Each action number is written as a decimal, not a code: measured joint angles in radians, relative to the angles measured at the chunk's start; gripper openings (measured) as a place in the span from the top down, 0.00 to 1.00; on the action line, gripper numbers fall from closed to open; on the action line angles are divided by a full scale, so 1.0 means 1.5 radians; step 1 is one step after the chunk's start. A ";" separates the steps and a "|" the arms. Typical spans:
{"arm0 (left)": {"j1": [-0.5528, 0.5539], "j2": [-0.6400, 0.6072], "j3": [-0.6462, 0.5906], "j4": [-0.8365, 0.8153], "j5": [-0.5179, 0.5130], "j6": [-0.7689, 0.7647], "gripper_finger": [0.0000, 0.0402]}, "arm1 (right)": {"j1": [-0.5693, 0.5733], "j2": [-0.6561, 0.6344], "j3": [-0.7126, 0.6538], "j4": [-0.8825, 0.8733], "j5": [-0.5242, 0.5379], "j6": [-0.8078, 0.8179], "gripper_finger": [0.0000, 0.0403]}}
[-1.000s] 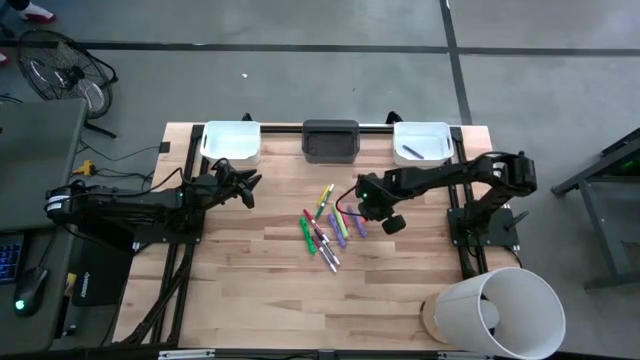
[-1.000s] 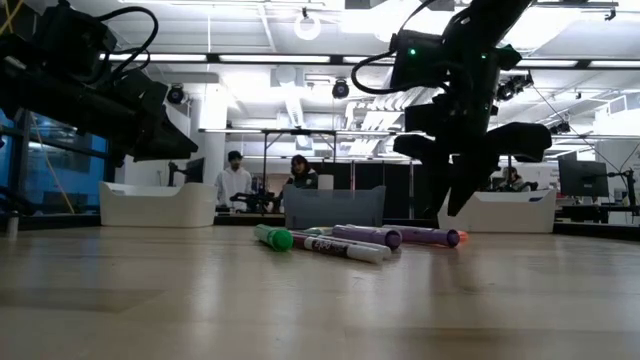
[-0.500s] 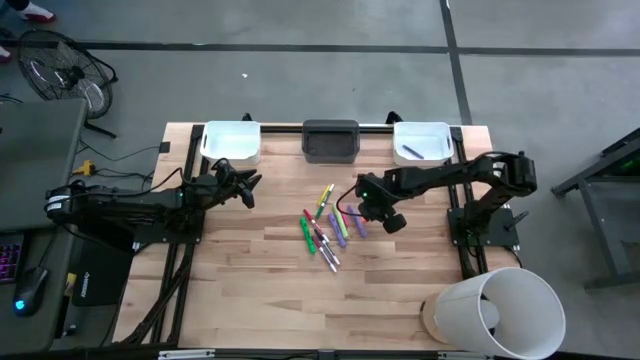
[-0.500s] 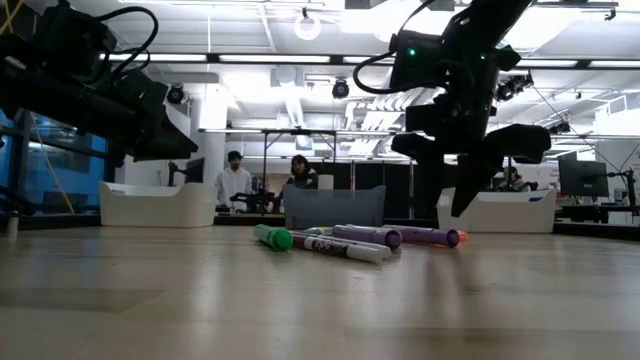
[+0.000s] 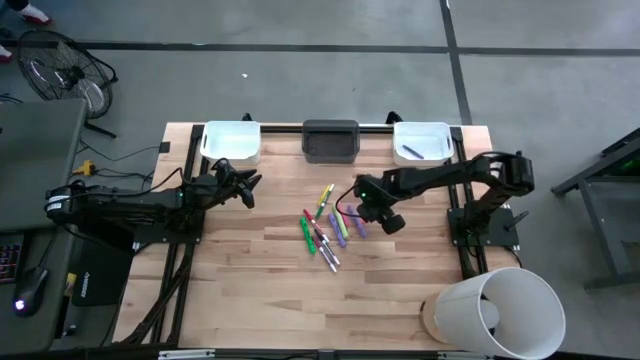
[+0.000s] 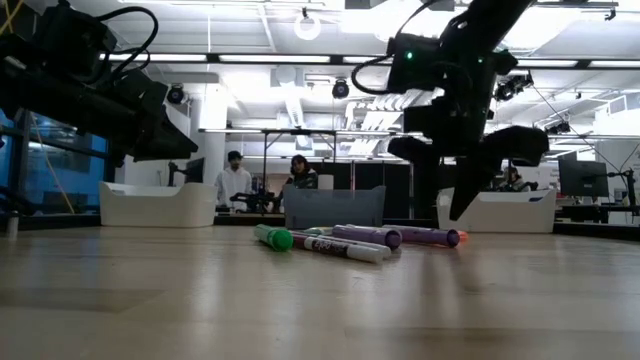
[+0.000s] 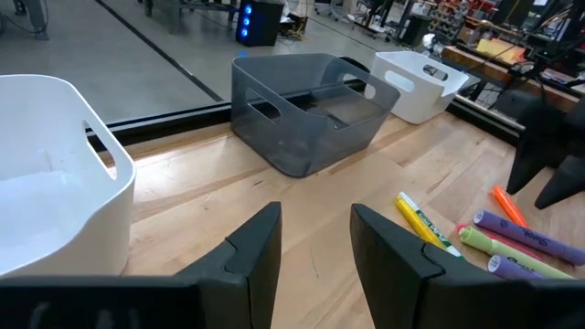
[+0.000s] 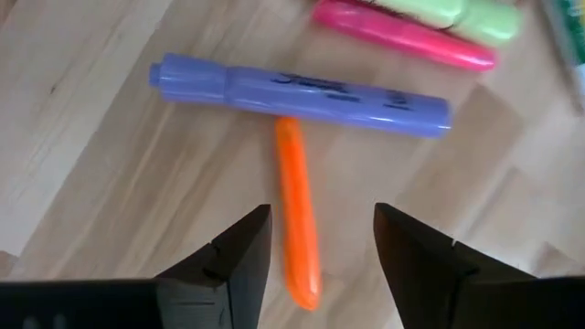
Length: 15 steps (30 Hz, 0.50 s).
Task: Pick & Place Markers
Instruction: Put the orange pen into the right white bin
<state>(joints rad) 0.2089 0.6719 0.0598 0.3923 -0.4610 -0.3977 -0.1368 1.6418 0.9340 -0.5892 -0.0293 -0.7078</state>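
Orange slim plastic marker (image 8: 298,216) is framed between the right gripper's (image 8: 315,247) spread fingers on the wooden table (image 5: 240,290), touching a purple marker (image 8: 302,95), which could be nudged or pinched too.

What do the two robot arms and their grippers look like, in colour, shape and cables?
Both arms are black and built of slim jointed segments. The left gripper and the right gripper each end in two flat, dark, angular fingers. Black cables loop over the right arm, and a small green light glows near its wrist. No markings can be read.
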 joint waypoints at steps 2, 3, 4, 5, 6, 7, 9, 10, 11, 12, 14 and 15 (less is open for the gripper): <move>0.000 0.000 0.000 0.000 0.000 0.000 0.67 | 0.001 0.018 0.000 0.003 -0.001 -0.001 0.55; 0.000 0.000 0.000 0.000 0.000 0.000 0.67 | 0.002 0.024 0.000 0.004 0.005 -0.002 0.55; 0.000 0.000 0.000 0.000 0.000 0.000 0.67 | 0.002 0.031 0.000 0.006 0.014 -0.003 0.55; 0.000 0.000 0.000 0.000 0.000 0.000 0.67 | 0.002 0.036 0.000 0.008 0.017 -0.005 0.55; 0.000 0.000 0.000 0.000 0.000 0.000 0.67 | 0.002 0.040 0.000 0.012 0.016 -0.005 0.55; 0.000 0.000 0.000 0.000 0.000 0.000 0.67 | 0.001 0.045 0.000 0.014 0.013 -0.005 0.55; 0.000 0.000 0.000 0.000 0.000 0.000 0.67 | 0.001 0.053 0.000 0.013 0.002 -0.005 0.55; 0.000 0.000 0.000 0.000 0.000 0.000 0.67 | 0.001 0.057 0.000 0.013 0.000 -0.005 0.55; 0.000 0.000 0.000 0.000 0.000 0.000 0.67 | 0.001 0.060 0.001 0.012 -0.002 -0.005 0.55; 0.000 0.000 0.000 0.000 0.000 0.000 0.67 | 0.001 0.062 0.002 0.011 -0.003 -0.005 0.55; 0.000 0.000 0.000 0.000 0.000 0.000 0.67 | 0.001 0.068 0.003 0.010 -0.003 -0.005 0.55; 0.000 0.000 0.000 0.000 0.000 0.000 0.67 | 0.001 0.070 0.003 0.010 -0.003 -0.003 0.55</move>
<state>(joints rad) 0.2089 0.6718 0.0597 0.3923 -0.4608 -0.3979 -0.1356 1.7462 0.9390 -0.5746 -0.0339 -0.7118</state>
